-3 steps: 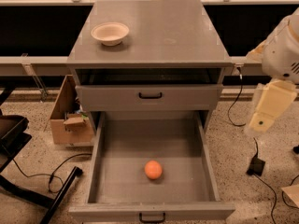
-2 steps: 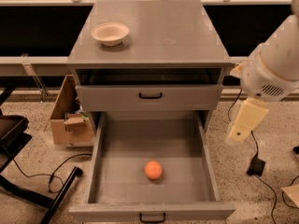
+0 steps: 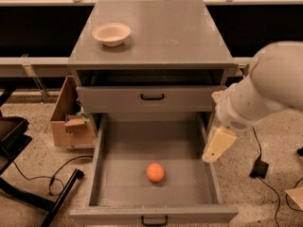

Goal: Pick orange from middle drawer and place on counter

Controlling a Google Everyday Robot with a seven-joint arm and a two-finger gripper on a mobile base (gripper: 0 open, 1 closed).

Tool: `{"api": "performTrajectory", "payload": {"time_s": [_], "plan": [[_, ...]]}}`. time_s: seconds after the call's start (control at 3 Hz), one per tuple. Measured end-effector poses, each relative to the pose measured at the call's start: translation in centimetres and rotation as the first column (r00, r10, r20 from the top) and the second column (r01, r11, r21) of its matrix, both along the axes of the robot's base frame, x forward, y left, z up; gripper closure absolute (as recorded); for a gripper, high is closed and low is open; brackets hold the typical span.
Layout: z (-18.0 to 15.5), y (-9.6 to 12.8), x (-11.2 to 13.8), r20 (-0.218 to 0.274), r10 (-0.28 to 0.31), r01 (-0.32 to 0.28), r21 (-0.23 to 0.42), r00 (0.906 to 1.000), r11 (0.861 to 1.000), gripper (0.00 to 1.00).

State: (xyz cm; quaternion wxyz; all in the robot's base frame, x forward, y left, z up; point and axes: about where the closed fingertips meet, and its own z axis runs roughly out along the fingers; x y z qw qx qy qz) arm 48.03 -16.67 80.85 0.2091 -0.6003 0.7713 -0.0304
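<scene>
nearest the camera is the front panel of the middle drawer [image 3: 118,215], pulled well out, with a short black handle [image 3: 154,220] at its lower edge; on the drawer's grey floor sits the orange [image 3: 155,172], about midway between the side walls and in the front half, touching neither wall; the gripper [image 3: 218,144], a pale beige wedge angled down and to the left, hangs above the drawer's right side wall, near the orange but apart from it and higher; whether it is parted or closed does not show; behind it the bulky white arm [image 3: 265,91] rises and leaves the view at the right edge; to the left, on the speckled floor [image 3: 28,141], lie a black cable [image 3: 35,178] and a dark stand leg [image 3: 61,195], and an open cardboard box [image 3: 71,124] stands just beside the cabinet; further back is the upper drawer front [image 3: 118,98] with its own black handle, and a dark gap above it; beyond that lies the counter [image 3: 170,37], flat and grey, with a beige bowl [image 3: 111,33] resting near its left edge.
</scene>
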Motion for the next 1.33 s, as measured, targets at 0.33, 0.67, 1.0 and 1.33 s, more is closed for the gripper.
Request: {"api": "performTrajectory", "payload": {"time_s": [0.33,0.67,1.0,1.33], "plan": [[-2.8,1.9,0.5,0.065,0.011,-0.013,0.032,0.9978,0.999,0.00],[-2.8,1.9,0.5,0.065,0.011,-0.013,0.033,0.9978,0.999,0.00],[-6.0,3.3,0.3,0.003,0.011,-0.011,0.076,0.9999,0.997,0.00],[-12.4,5.0,0.0,-0.055,0.011,0.001,0.211,0.9984,0.977,0.00]]}}
